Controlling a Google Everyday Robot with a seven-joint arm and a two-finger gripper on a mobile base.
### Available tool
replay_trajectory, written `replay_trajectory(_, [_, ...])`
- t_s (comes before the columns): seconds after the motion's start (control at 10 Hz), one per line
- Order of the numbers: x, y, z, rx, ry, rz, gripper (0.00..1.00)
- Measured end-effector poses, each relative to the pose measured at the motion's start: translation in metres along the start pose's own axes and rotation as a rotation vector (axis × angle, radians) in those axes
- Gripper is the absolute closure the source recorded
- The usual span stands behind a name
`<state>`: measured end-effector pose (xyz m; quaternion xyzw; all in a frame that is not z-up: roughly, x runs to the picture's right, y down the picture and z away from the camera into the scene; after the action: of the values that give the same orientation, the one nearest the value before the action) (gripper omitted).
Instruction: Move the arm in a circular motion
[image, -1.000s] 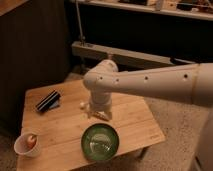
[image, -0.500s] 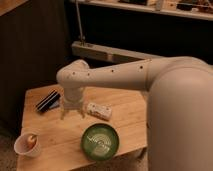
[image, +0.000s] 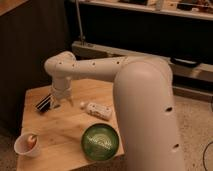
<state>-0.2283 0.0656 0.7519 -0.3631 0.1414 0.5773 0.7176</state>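
1. Gripper (image: 56, 104) hangs at the arm's end over the back left part of the wooden table (image: 60, 135), its pale fingers pointing down with a gap between them, holding nothing.
2. Compared with a moment ago, the gripper has swung further left and back; it now sits right by the dark striped object (image: 44, 103), whereas earlier it was over the table's middle.
3. Off-white arm (image: 142, 100) now fills more of the right side, its thick segment in the near foreground, its elbow bent above the table's back edge.
4. A small white bottle (image: 98, 108) lies on its side, now uncovered, right of the gripper.
5. A green bowl (image: 100, 141) sits near the front edge, just left of the arm.
6. A white cup (image: 27, 144) stands at the front left corner.
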Motion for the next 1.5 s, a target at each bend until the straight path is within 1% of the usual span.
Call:
replay_trajectory(0.1, [-0.019, -0.017, -0.006, 0.019, -0.026, 0.024, 0.35])
replay_trajectory(0.3, [-0.043, -0.059, -0.022, 0.046, -0.08, 0.081, 0.35])
replay_trajectory(0.5, [-0.06, -0.117, -0.048, 0.084, -0.133, 0.159, 0.35])
replay_trajectory(0.7, [-0.07, -0.17, -0.069, 0.102, -0.177, 0.247, 0.35])
replay_trajectory(0.8, [-0.068, -0.208, -0.082, 0.118, -0.197, 0.321, 0.35])
replay_trajectory(0.9, [-0.061, -0.237, -0.09, 0.139, -0.203, 0.382, 0.35])
replay_trajectory(1.0, [-0.054, -0.257, -0.095, 0.151, -0.211, 0.428, 0.35])
replay_trajectory(1.1, [-0.038, -0.286, -0.103, 0.167, -0.225, 0.508, 0.35])
replay_trajectory(1.3, [-0.011, -0.321, -0.112, 0.195, -0.25, 0.603, 0.35])
replay_trajectory(1.5, [0.025, -0.354, -0.121, 0.217, -0.277, 0.703, 0.35])
